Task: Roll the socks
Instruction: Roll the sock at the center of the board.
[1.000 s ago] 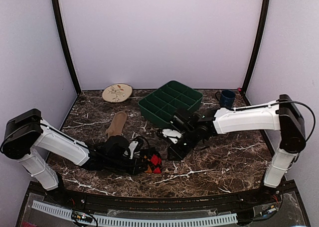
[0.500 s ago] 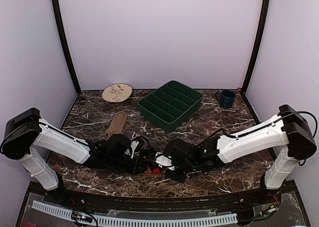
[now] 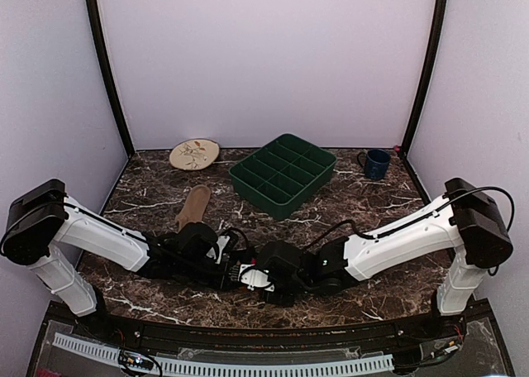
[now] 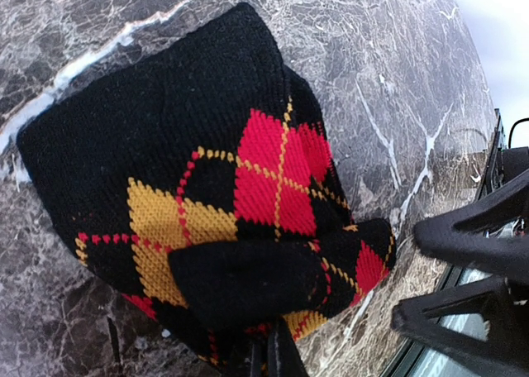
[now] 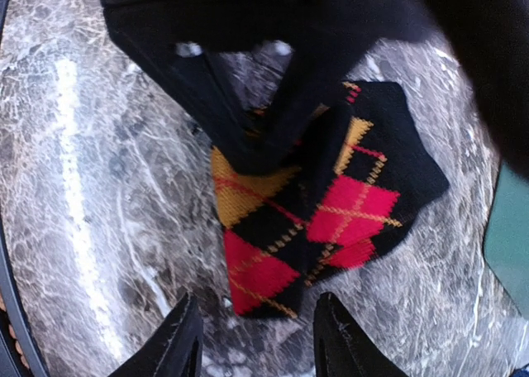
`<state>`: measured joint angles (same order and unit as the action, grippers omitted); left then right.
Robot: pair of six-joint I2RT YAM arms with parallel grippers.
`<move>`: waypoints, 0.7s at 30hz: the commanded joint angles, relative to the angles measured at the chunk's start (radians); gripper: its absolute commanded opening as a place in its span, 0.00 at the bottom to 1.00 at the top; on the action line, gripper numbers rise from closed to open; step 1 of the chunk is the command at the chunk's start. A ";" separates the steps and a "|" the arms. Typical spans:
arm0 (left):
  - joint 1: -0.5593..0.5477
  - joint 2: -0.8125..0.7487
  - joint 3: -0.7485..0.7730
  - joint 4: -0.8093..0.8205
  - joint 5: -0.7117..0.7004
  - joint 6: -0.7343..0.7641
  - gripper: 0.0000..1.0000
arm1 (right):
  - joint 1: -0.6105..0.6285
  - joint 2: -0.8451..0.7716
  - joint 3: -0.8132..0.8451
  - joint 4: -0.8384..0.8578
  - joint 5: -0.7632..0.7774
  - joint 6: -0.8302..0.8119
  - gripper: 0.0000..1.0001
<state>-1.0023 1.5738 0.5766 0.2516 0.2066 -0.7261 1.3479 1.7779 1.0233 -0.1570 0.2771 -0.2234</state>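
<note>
**Top view.** Both arms reach low to the near middle of the table [image 3: 347,216]. The left gripper [image 3: 234,264] and right gripper [image 3: 250,275] sit nose to nose, and what lies between them is hidden under them. The tan sock [image 3: 194,205] lies flat and unrolled farther back on the left, well apart from both grippers. Its length runs away from the arm bases, and the left arm is the nearer one.

**Left wrist view.** The argyle sock [image 4: 207,195] lies on the marble as a short, thick, folded slab, black knit with red and yellow diamonds. The left gripper is closed tight on a doubled-over black fold at the sock's near edge. At the right edge of the view the right gripper's two black fingers stand spread. Their tips are just beside the sock's right corner, and I cannot tell whether they touch it.

**Right wrist view.** The argyle sock lies straight ahead of the right fingers [image 5: 178,340], and its long axis slants from near left to far right. Its near corner sits at the mouth of the jaws, which are apart with nothing clamped. The left gripper comes in from the far side and converges on the sock's far-left edge.

The left gripper pins one end and the free end points at the right gripper, so the right looks better placed to take it. The sock reads as folded rather than a firm roll — I judge it unfinished, and the tan sock not yet begun.
</note>
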 commanded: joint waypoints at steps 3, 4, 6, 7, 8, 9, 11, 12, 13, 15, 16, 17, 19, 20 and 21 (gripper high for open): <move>-0.002 -0.014 -0.001 -0.092 0.019 0.000 0.00 | 0.015 0.045 0.052 0.038 0.010 -0.059 0.45; -0.002 -0.016 -0.002 -0.092 0.019 0.000 0.00 | 0.014 0.050 0.055 0.035 0.009 -0.064 0.45; -0.002 -0.015 -0.004 -0.091 0.019 0.001 0.00 | 0.014 0.064 0.057 0.034 0.006 -0.075 0.44; -0.002 -0.015 -0.005 -0.089 0.019 0.001 0.00 | 0.014 0.072 0.057 0.034 0.005 -0.080 0.44; -0.001 -0.015 -0.005 -0.089 0.020 0.001 0.00 | 0.014 0.077 0.057 0.034 0.003 -0.082 0.43; -0.001 -0.015 -0.005 -0.090 0.021 0.001 0.00 | 0.013 0.079 0.058 0.036 -0.001 -0.085 0.42; -0.001 -0.017 -0.006 -0.090 0.021 0.002 0.00 | 0.013 0.088 0.059 0.037 -0.005 -0.086 0.41; -0.001 -0.016 -0.005 -0.090 0.022 0.003 0.00 | 0.012 0.094 0.062 0.036 -0.006 -0.087 0.41; -0.001 -0.016 -0.006 -0.089 0.023 0.004 0.00 | 0.011 0.100 0.064 0.037 -0.009 -0.088 0.40; 0.001 -0.016 -0.006 -0.089 0.026 0.006 0.00 | 0.005 0.117 0.071 0.038 -0.017 -0.090 0.38; 0.001 -0.016 -0.007 -0.090 0.026 0.008 0.00 | 0.004 0.122 0.076 0.040 -0.020 -0.092 0.38; 0.003 -0.015 -0.007 -0.089 0.027 0.008 0.00 | 0.001 0.126 0.079 0.041 -0.022 -0.095 0.37; 0.005 -0.014 -0.008 -0.090 0.032 0.009 0.00 | -0.003 0.138 0.091 0.040 -0.030 -0.101 0.34; 0.006 -0.015 -0.010 -0.090 0.033 0.010 0.00 | -0.007 0.144 0.097 0.036 -0.035 -0.103 0.32; 0.007 -0.017 -0.009 -0.090 0.034 0.011 0.00 | -0.010 0.149 0.103 0.031 -0.041 -0.103 0.31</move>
<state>-0.9951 1.5715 0.5766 0.2359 0.2268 -0.7227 1.3483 1.8866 1.0847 -0.1436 0.2642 -0.3099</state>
